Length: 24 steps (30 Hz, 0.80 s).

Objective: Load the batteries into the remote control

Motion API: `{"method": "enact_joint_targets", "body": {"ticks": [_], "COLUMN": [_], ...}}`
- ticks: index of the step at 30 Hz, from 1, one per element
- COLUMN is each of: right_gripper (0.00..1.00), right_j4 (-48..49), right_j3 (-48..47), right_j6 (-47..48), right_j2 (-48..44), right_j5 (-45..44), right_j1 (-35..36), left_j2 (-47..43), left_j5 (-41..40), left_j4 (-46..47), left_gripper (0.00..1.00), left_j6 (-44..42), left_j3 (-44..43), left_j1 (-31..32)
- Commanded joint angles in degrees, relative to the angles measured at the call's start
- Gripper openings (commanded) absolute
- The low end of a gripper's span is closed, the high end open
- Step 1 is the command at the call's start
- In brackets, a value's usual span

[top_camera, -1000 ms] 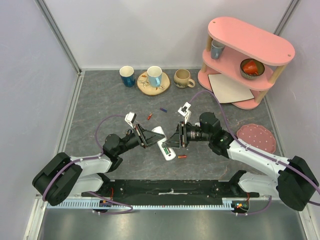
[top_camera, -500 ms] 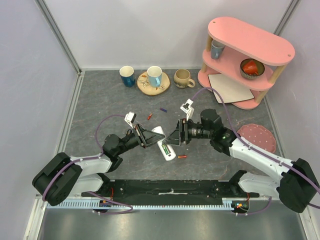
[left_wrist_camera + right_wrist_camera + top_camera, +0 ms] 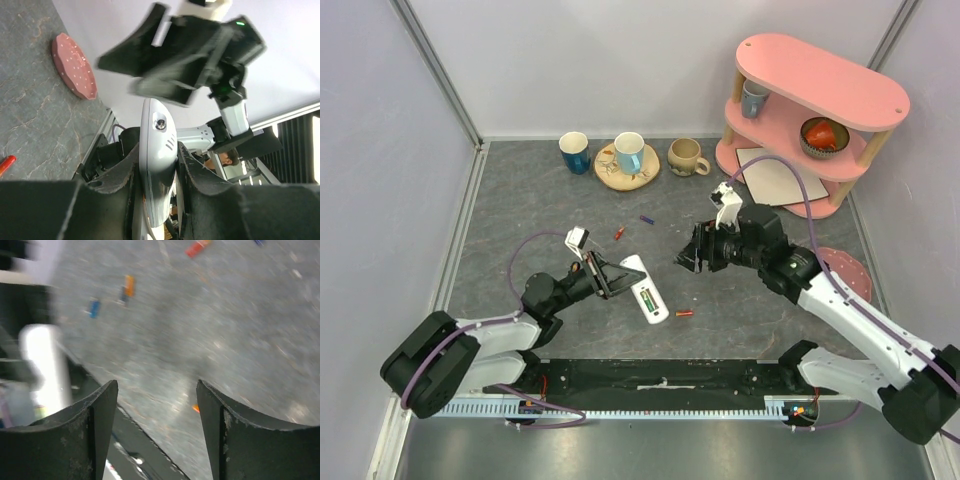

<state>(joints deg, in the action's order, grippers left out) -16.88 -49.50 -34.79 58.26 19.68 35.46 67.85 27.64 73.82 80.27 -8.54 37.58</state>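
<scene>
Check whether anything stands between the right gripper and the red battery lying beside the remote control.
Nothing visible does. In the top view only bare table separates the open, empty right gripper from the red battery, which lies apart from the remote control held in the left gripper.

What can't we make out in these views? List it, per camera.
- Top view: the remote control compartment is too small to count what is seated in it.
- Left wrist view: only the remote's end shows; the left end effector grips and covers the rest. A red battery is cut by the left edge.
- Right wrist view: motion blur beyond the right end effector; the loose batteries are coloured smears.
</scene>
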Motion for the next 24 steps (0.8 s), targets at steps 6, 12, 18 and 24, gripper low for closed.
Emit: {"method": "enact_joint_targets", "body": {"ticks": [6,12,18,24], "right_gripper": [0.69,0.69,0.68,0.66], "right_j4": [-10.98,-10.45,-8.52,-6.06], "right_j3": [8.45,6.96,5.99,5.73], "right_j6": [4.73,5.60,6.84,9.12], "right_j2": [5.46,11.34,15.83,18.90], "right_j5": [-20.63,-27.59,-29.00,-30.58], "right_j1": [9.35,16.91,19.02,21.58], "left_j2": [-21.34,-35.68,-39.11,-39.64], "left_j5": [-0.56,-3.03,-3.82,-3.56], "left_j4": [-9.45,-27.06,-27.86,-27.94], "left_gripper": [0.02,0.02,0.02,0.02], "left_j6": [-11.70,-16.81,-14.62,-13.91], "left_j3": [3.88,4.14,7.74,8.54], "left_j1": [-1.02,-1.02,-1.11,-1.11]}}
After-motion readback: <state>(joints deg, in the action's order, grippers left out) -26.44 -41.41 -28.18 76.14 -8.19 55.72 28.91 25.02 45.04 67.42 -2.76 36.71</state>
